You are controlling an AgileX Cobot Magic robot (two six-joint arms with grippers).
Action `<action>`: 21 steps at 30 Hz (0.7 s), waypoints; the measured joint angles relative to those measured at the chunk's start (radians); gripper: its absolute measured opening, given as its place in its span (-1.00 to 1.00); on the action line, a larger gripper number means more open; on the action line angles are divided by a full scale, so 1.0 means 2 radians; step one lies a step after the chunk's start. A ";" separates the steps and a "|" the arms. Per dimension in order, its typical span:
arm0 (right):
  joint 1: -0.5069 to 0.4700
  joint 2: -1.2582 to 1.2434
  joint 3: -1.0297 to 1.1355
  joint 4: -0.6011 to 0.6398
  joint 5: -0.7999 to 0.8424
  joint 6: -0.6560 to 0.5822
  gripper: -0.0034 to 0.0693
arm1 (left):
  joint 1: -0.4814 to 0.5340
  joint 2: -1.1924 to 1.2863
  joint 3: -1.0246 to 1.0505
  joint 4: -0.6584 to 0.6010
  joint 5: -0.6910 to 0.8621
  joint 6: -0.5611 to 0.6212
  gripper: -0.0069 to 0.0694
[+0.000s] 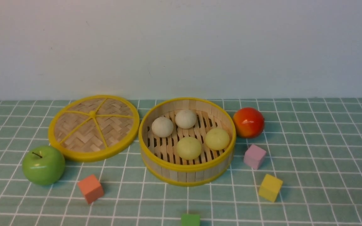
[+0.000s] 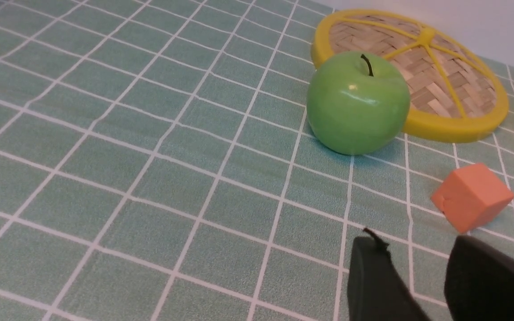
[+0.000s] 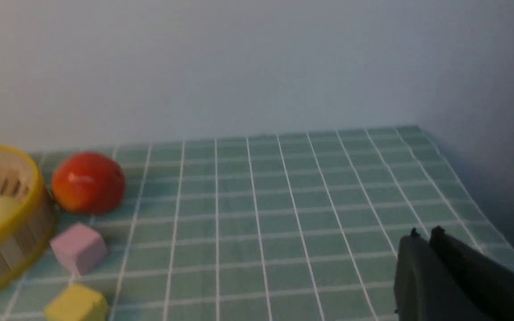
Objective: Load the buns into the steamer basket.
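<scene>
Fingers, left [image 2: 422,267]: apart, empty, over bare desk [image 2: 150,178] near an orange block [image 2: 472,197].
Fingers, right [image 3: 426,249]: together, empty, well clear of the basket.
Buns [image 1: 187,130]: all four lie on the slatted floor of the steamer basket [image 1: 185,171].
Progress: task looks complete; nothing left outside.

Four small matte round buns [image 1: 188,134] lie inside the round bamboo-slat steamer basket [image 1: 187,173]: two at the back, two in front. Left of the basket, just beside it, lies the flat woven lid [image 1: 93,127]; the glossy green apple [image 1: 43,164] sits before the lid's left edge. The glossy red-orange fruit [image 1: 249,122] stands right of the basket.
</scene>
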 joint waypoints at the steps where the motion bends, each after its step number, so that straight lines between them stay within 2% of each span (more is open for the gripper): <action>1: 0.000 -0.007 0.017 -0.001 -0.004 0.000 -0.82 | 0.000 0.000 0.000 0.000 0.000 0.000 -0.19; 7: 0.000 -0.035 0.089 0.047 -0.039 -0.005 -0.80 | 0.000 0.000 0.000 0.000 0.000 0.000 -0.19; 13: 0.000 -0.065 0.126 0.099 -0.043 -0.092 -0.78 | 0.000 0.000 0.000 0.000 0.000 0.000 -0.19; 21: -0.011 -0.077 0.163 0.130 -0.059 -0.113 -0.76 | 0.000 0.000 0.000 0.000 0.000 0.000 -0.19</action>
